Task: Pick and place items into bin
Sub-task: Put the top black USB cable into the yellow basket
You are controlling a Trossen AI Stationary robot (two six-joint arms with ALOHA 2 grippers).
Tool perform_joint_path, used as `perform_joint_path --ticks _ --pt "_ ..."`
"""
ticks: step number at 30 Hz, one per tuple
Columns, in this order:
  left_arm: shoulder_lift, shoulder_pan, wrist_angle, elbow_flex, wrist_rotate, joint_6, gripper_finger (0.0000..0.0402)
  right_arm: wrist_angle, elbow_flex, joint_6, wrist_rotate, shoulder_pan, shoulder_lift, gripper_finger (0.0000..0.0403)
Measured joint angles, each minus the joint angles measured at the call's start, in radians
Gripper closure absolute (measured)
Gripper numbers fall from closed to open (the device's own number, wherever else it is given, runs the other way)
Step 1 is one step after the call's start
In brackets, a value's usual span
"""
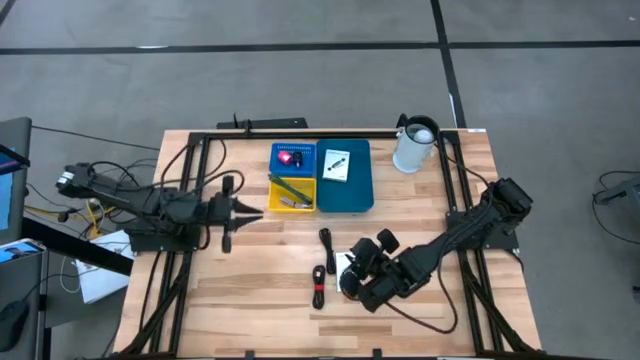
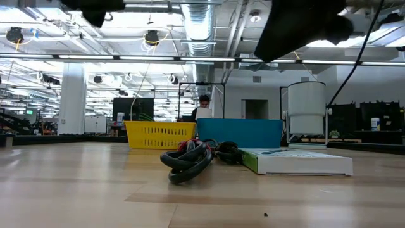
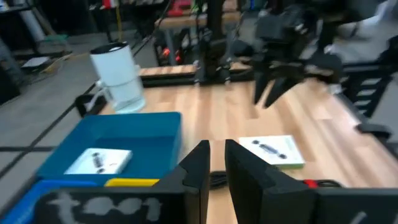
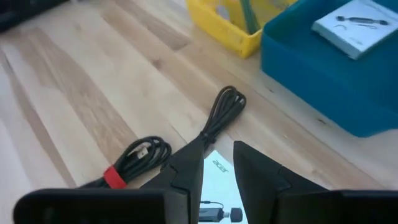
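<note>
Overhead, we see our right gripper (image 1: 352,277) hovering above a white packet (image 1: 345,262) beside black cables (image 1: 320,284), grasping nothing, jaws slightly parted. Our left gripper (image 1: 252,212) waits near the yellow bin (image 1: 291,203), fingers nearly together, empty. Low view: coiled cable (image 2: 187,162) lies before the packet (image 2: 297,161).

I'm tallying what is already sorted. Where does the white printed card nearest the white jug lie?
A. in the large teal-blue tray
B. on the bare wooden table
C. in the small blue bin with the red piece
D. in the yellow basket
A: the high view shows the white printed card lying flat inside the large teal-blue tray, next to the white jug.
</note>
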Motion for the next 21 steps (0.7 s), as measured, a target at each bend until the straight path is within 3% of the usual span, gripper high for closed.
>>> perform_joint_path --ticks 4,8,15,21 --pt "-0.076 -0.049 0.137 -0.132 0.0 -0.01 0.0363 0.046 0.0 -0.134 -0.078 -0.073 0.0 0.0321" --pt "-0.115 -0.083 0.209 -0.208 0.0 -0.024 0.0363 0.095 0.0 -0.162 -0.175 -0.16 0.0 0.0321" --pt "-0.1 -0.125 0.213 -0.241 0.008 -0.048 0.0363 0.191 0.003 -0.215 -0.251 -0.232 0.067 0.0317" --pt "-0.105 -0.151 0.223 -0.242 0.019 -0.048 0.0363 0.245 0.012 -0.224 -0.31 -0.278 0.186 0.0287"
